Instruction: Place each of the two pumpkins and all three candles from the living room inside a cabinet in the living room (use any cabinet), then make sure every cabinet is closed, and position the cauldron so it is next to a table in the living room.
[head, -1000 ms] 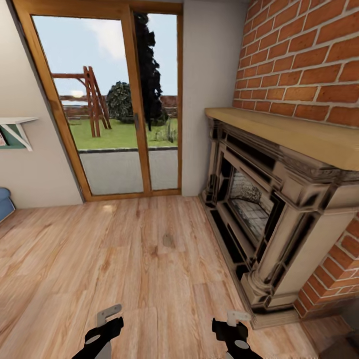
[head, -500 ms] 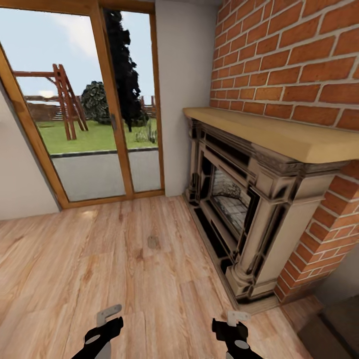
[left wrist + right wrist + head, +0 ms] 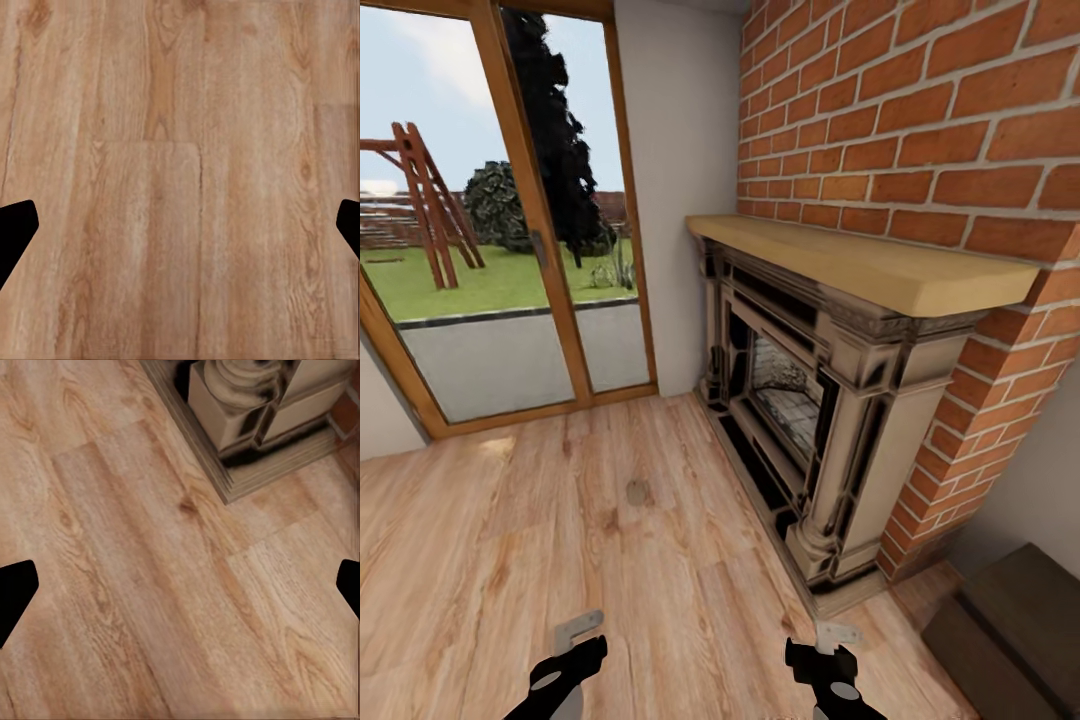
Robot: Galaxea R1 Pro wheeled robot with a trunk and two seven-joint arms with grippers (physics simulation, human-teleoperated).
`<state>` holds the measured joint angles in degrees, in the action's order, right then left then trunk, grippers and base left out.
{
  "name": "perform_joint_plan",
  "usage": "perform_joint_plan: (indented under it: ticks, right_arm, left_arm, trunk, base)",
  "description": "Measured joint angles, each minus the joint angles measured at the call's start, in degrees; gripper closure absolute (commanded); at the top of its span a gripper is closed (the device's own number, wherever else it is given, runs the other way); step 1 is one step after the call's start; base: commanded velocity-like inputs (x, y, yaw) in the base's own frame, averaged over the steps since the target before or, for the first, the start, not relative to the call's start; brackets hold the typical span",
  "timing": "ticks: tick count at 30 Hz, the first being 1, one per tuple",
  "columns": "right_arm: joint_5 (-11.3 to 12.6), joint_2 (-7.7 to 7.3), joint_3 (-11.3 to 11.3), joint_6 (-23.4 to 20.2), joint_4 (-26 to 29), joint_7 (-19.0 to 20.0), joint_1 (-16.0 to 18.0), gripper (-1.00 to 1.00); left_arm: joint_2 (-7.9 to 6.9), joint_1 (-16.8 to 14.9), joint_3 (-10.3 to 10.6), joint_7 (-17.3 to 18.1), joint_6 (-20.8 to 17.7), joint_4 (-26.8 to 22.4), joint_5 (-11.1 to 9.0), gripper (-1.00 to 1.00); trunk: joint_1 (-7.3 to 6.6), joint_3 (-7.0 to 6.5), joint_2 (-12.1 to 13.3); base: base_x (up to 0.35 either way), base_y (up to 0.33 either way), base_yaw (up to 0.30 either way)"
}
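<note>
- Two grippers hang low over the wooden floor at the bottom edge of the head view: the left gripper at lower left, the right gripper at lower right, neither carrying anything.
- Both sets of jaws stand wide apart in the wrist views, black fingertips at the far edges of the frame and bare planks between them (the right wrist view also catches the foot of the fireplace column).
- Right of centre stands an ornate fireplace under a pale wooden mantel, set against a brick wall; a glazed door at upper left gives onto a lawn.
- At the lower right corner a dark-brown block edges into the head view, possibly the end of the cabinet, though too little shows to be sure.
- No pumpkin, candle, cauldron or table appears here, so their whereabouts cannot be told.
- By appearances the robot is travelling through the living room in search of the task's things; the next move calls for bringing one of them or the cabinet fully into view before either arm reaches.
</note>
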<state>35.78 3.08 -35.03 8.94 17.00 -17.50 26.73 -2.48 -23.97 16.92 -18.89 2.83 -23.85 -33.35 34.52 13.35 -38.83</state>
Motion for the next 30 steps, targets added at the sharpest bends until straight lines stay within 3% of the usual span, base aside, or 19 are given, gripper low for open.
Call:
perform_joint_plan:
  ticks: [30]
  right_arm:
    - [0.0, 0.0, 0.09, 0.08, -0.35, 0.0, 0.0, -1.0]
  left_arm:
    - [0.0, 0.0, 0.0, 0.0, 0.0, 0.0, 0.01, -1.0]
  trunk:
    - [0.0, 0.0, 0.0]
  base:
    - [0.0, 0.0, -0.26]
